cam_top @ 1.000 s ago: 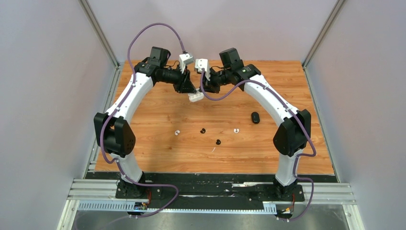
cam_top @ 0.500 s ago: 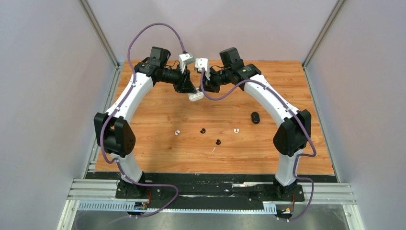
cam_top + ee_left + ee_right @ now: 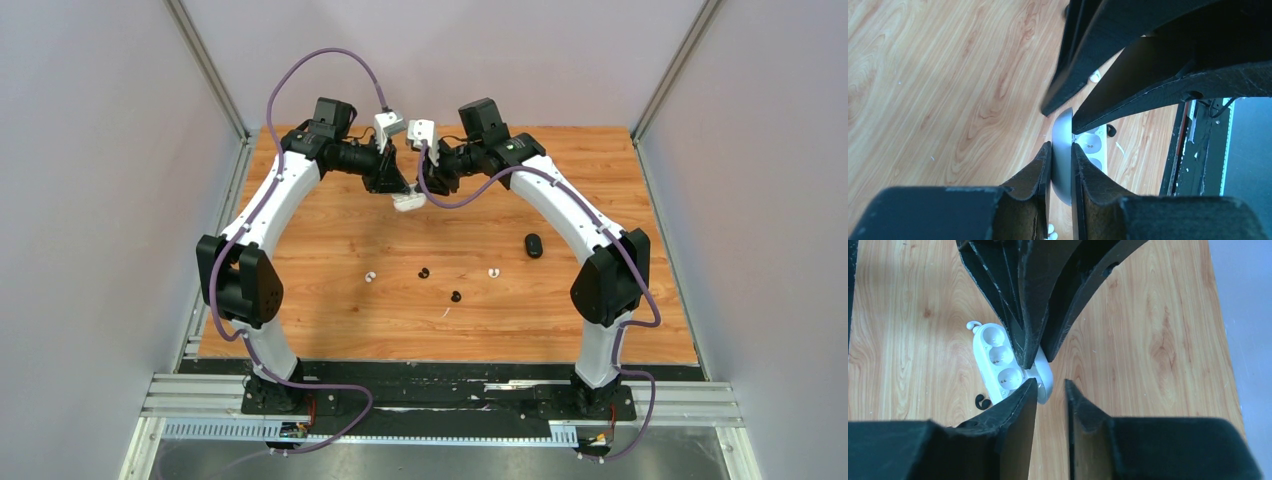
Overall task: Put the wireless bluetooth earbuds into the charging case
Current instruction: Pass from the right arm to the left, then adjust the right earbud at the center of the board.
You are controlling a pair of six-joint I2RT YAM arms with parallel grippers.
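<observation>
Top, grippers: left gripper [image 3: 403,190] and right gripper [image 3: 426,190] meet tip to tip at the far middle of the table [image 3: 320,240], over the white case [image 3: 409,201].
Top, change: the case is in the same place under the tips as a second ago; the rest is unmoved.
Top, around: white bud [image 3: 371,277], black bud [image 3: 423,272], a second black bud [image 3: 455,296] and a second white bud [image 3: 493,272] lie loose mid-table; black case [image 3: 533,245] sits to the right, well apart.
Left wrist: left gripper [image 3: 1062,150] pinches the case's raised lid [image 3: 1063,131] edge-on; the open base [image 3: 1091,147] is beside it. The right gripper's fingers [image 3: 1148,75] crowd in from above.
Right wrist: right gripper [image 3: 1050,385] is slightly parted with the case's lid edge between its tips; contact is unclear. The left gripper [image 3: 1037,357] clamps the lid.
</observation>
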